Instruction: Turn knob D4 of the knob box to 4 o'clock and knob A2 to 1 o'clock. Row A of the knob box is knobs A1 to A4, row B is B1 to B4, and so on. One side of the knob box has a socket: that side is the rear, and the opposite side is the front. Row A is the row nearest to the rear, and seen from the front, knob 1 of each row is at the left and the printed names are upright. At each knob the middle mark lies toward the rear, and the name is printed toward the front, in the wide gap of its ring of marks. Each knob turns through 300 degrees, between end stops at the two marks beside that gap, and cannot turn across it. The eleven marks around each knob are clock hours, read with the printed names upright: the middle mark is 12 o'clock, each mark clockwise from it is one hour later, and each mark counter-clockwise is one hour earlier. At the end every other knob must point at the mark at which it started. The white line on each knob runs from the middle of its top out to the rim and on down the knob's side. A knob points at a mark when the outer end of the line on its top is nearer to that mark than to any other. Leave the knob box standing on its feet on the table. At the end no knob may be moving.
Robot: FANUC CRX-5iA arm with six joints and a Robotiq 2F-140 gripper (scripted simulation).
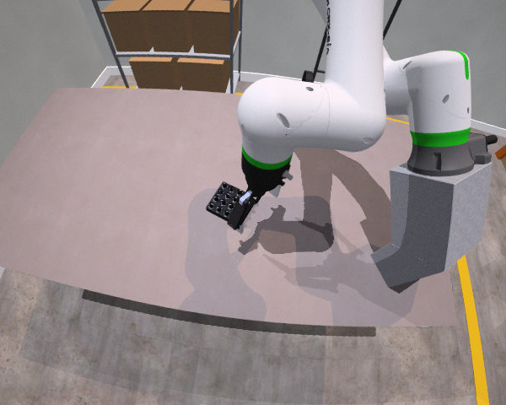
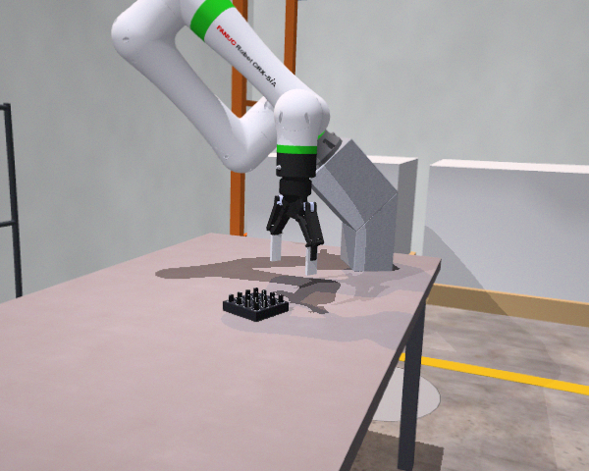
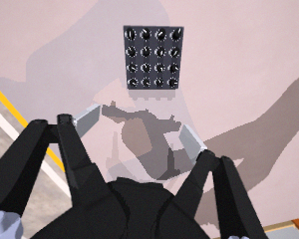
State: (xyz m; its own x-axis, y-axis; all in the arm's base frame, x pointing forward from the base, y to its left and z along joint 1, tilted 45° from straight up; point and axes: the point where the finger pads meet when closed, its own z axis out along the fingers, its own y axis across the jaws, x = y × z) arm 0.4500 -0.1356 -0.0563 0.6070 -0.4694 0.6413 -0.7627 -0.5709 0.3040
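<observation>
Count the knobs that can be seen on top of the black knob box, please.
16, on the square black knob box on the pinkish table top: four rows of four in the wrist view, none hidden there. The open black gripper hangs apart from it.

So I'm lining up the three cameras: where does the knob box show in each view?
Top: the knob box lies left of centre on the table, its right edge partly hidden by the open gripper.
Exterior: it stands just below centre, nearer the camera than the gripper hanging above the table.
Wrist: it sits top centre, beyond the fingertips.
Shared landmark: the arm's dark shadow beside the box.
</observation>
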